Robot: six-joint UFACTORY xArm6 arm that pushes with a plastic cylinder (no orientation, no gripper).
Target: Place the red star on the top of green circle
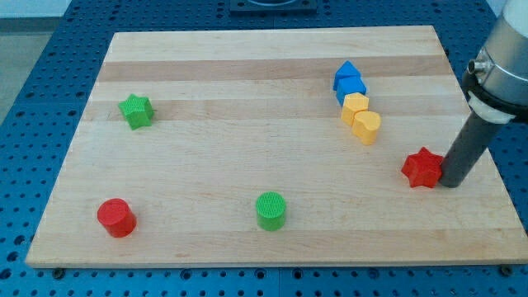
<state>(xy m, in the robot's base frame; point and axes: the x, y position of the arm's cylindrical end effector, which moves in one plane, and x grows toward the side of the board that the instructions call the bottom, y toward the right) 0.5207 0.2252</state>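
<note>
Nearest the view's bottom sits the red cylinder, with the green circle off to its right on the wooden surface. Red star is way over on the view's right, well apart from the green circle. My tip is touching the star's right side. No jaws on this end effector, it's just a plain rod. Green star is at the left, and two blue blocks and two yellow blocks are lined up near the top right.
</note>
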